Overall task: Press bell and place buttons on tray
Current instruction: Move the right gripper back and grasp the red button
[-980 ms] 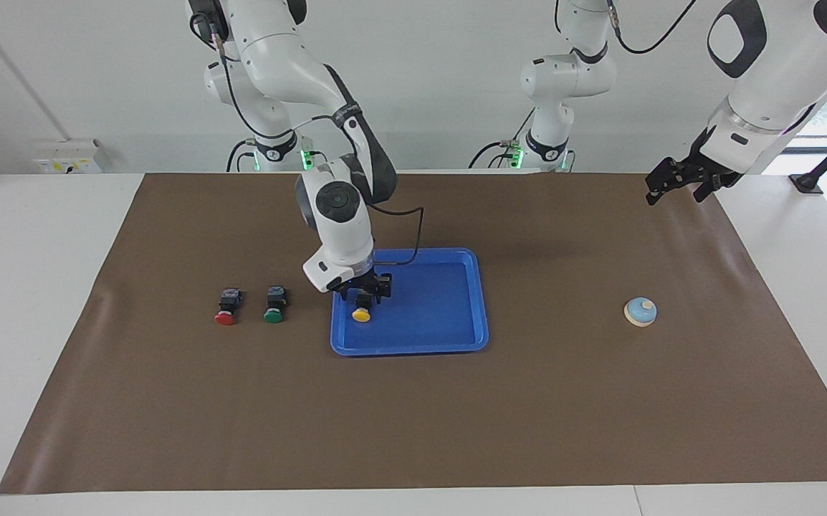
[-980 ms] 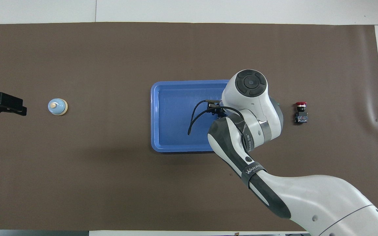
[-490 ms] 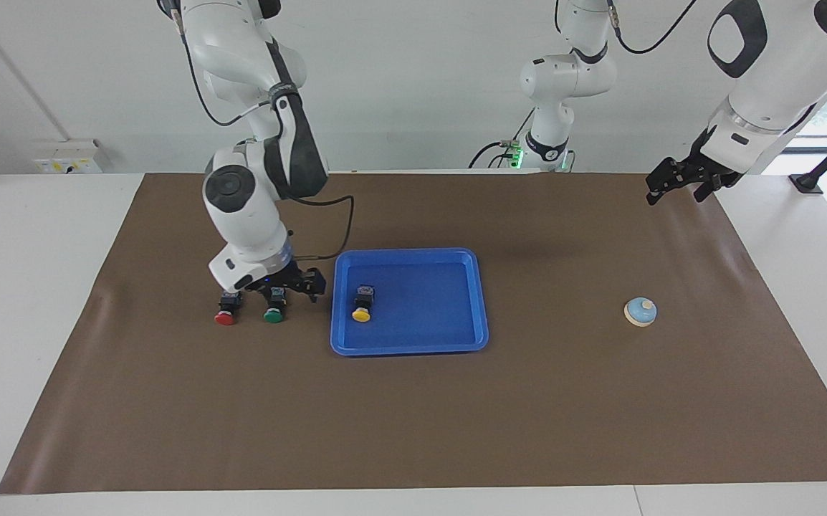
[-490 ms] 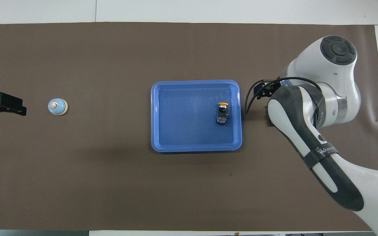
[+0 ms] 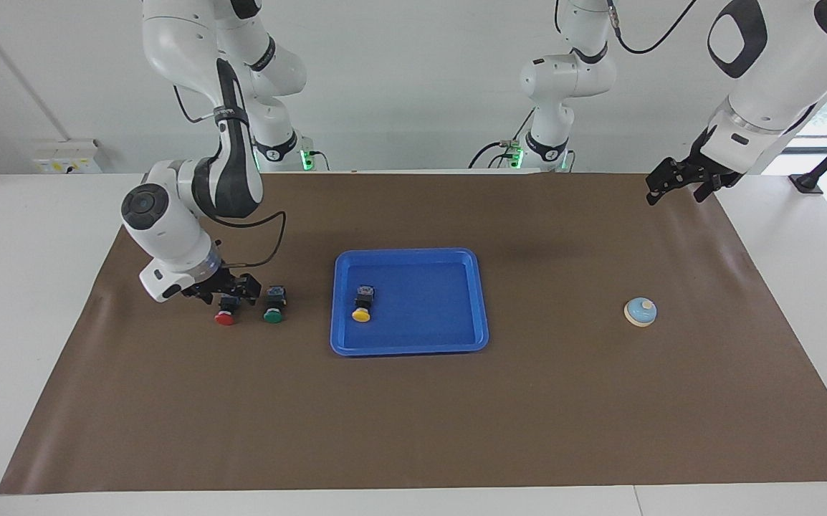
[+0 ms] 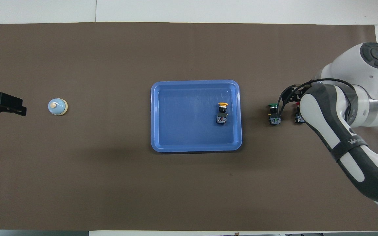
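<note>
At frame centre we see yellow button (image 5: 362, 313) on tray (image 5: 456, 342) | red button (image 5: 225, 318), green button (image 5: 273, 314), bell (image 5: 641, 312) at the sides | right gripper (image 5: 229, 290) and waiting left gripper (image 5: 679, 183): jaws released

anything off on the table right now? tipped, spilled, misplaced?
Nothing stands out. The yellow button lies in the blue tray; the red button and green button lie on the brown mat beside it, the right end effector over the red one. The bell sits upright. No spills.
</note>
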